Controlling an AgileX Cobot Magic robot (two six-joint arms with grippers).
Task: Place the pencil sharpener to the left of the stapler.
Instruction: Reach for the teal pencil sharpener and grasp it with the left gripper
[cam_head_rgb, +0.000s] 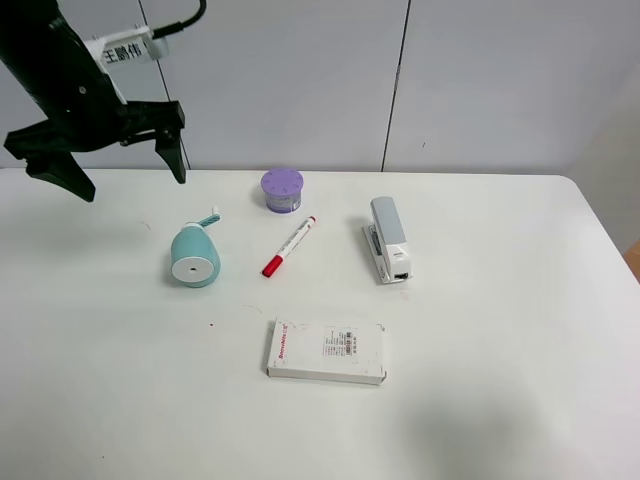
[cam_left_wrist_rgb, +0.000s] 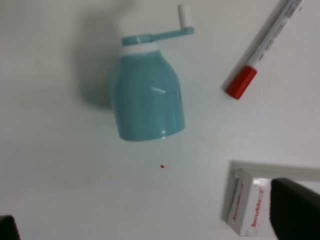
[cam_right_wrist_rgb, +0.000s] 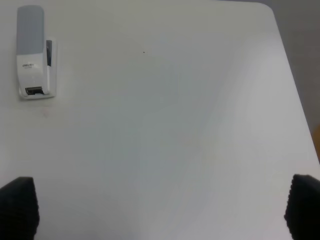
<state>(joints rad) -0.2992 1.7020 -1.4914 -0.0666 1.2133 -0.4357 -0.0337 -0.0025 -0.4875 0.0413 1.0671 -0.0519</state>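
Hovering over the far left of the white surface in the high view, the left hand is spread, empty. The teal barrel-shaped plastic pencil sharpener lies left of the grey-white elongated stapler, a red-capped white marker between them. The left wrist view shows the sharpener on its side, untouched. The right wrist view shows the right hand spread, well apart from the stapler.

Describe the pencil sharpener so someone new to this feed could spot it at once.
On the white table, look left of the red-capped marker and the purple tub in the high view. The pencil sharpener lies there on its side, its white round face toward the high camera. It is the only teal item, barrel-shaped with a small crank.
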